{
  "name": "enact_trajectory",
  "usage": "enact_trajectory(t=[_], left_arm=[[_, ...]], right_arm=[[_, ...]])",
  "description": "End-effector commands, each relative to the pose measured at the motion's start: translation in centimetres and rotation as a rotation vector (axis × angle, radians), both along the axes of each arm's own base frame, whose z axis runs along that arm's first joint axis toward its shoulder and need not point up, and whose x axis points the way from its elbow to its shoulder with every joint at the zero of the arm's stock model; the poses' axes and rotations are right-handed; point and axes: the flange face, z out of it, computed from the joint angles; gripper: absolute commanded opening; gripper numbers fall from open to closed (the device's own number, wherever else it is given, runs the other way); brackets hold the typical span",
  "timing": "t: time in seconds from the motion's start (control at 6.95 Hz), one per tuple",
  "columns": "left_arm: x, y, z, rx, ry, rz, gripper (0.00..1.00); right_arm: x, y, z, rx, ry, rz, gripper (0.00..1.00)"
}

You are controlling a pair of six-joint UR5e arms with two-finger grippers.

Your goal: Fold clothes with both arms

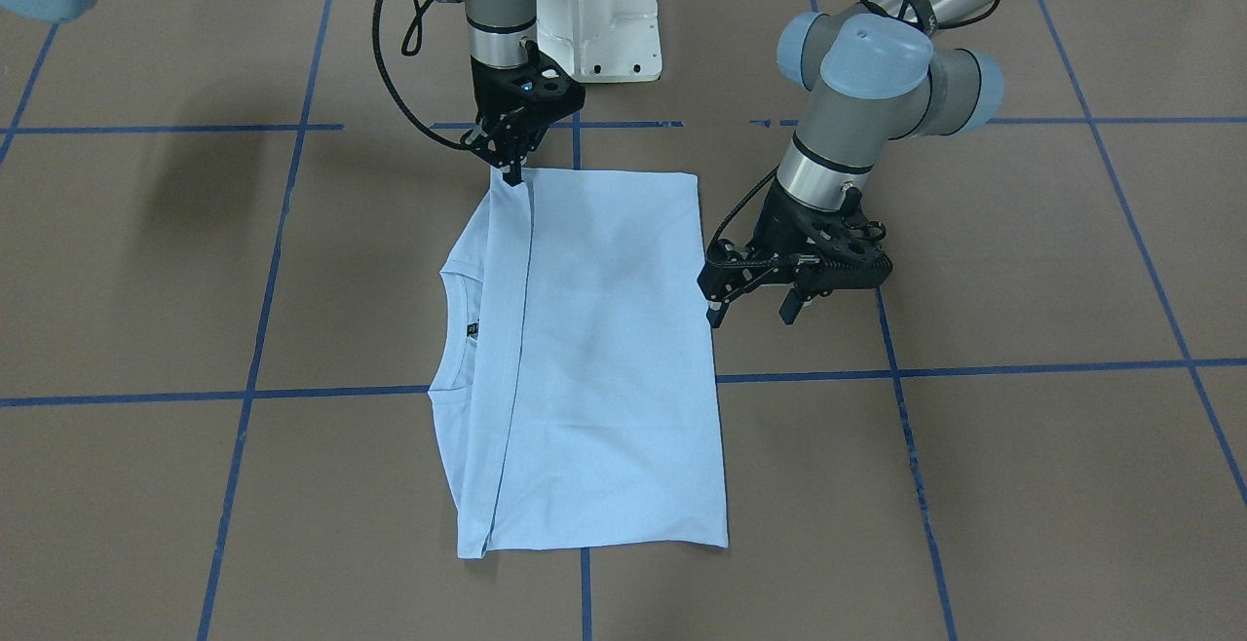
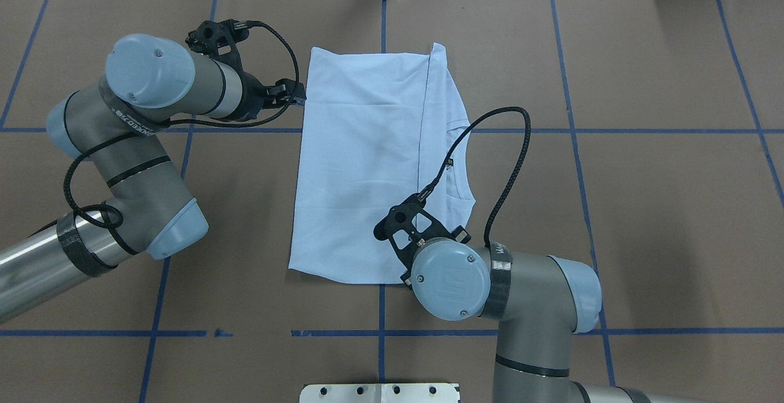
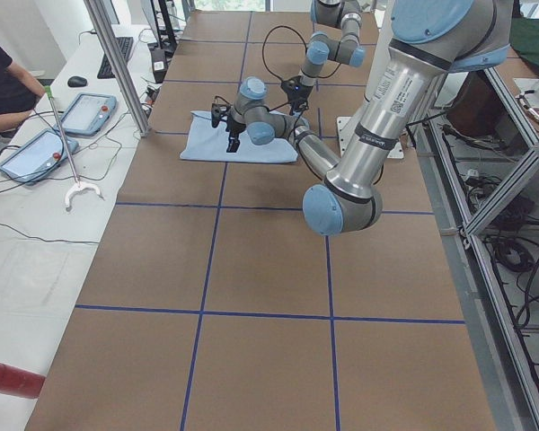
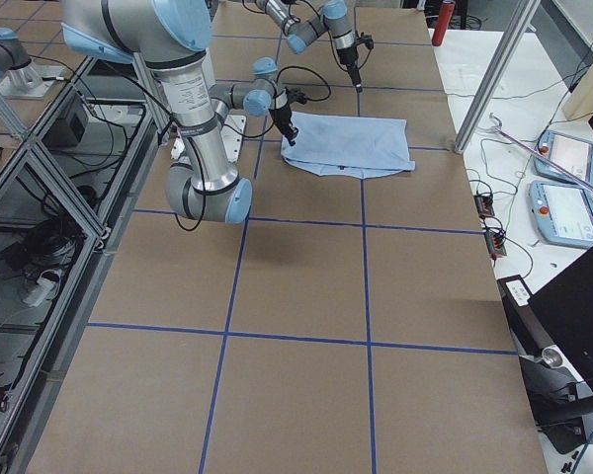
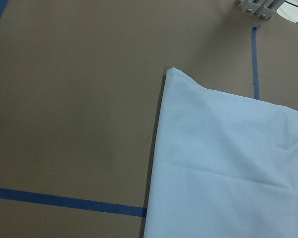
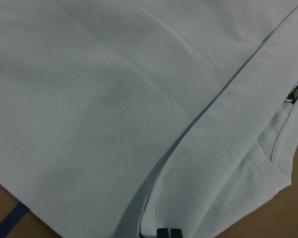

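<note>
The pale blue T-shirt (image 1: pixel 604 349) lies flat on the brown table, folded to a rectangle, with its hem edge laid over the neck side. The round neck and its black label (image 1: pixel 473 329) show beside that hem. My right gripper (image 1: pixel 511 173) points down at the shirt's corner nearest the robot base. In the right wrist view its pads (image 6: pixel 169 232) sit together on the hem, shut on the T-shirt (image 6: pixel 89 99). My left gripper (image 1: pixel 752 312) hangs open just off the opposite long edge, holding nothing. The left wrist view shows only a shirt corner (image 5: pixel 228 163).
The white pedestal base (image 1: pixel 599 18) stands behind the shirt. Blue tape lines (image 1: pixel 585 592) cross the table. A side bench holds tablets (image 3: pixel 88 112) beside a person's arm (image 3: pixel 4 85). An upright metal post (image 4: pixel 494 69) rises at the table's far edge.
</note>
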Motion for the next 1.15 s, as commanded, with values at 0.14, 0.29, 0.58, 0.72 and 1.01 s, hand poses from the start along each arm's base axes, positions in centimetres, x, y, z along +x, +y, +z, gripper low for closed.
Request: enact_trajectory(t=[0.14,0.29,0.58,0.72,1.01], left_arm=[[0.4,0.2,0.1,-0.001,-0.003,0.007,1.00],[0.5,0.3,0.2,0.000,-0.004,0.009,1.00],[0.6,0.1,0.5,-0.003,-0.010,0.008,1.00],[0.6,0.1,0.2,-0.001,-0.006,0.008,1.00],[1.0,-0.2,0.9,0.009,0.004,0.008,1.00]], right_arm=[[2.6,0.9,2.7,-0.271,-0.069,0.175,0.00],[3.0,0.8,4.1,-0.359,-0.069,0.225,0.00],[4.2,-0.6,4.8,-0.417,-0.069,0.245,0.00],[4.9,-1.8,5.0,-0.413,-0.066,0.249,0.12],[6.0,-3.6,4.6,-0.375,-0.068,0.222,1.00]])
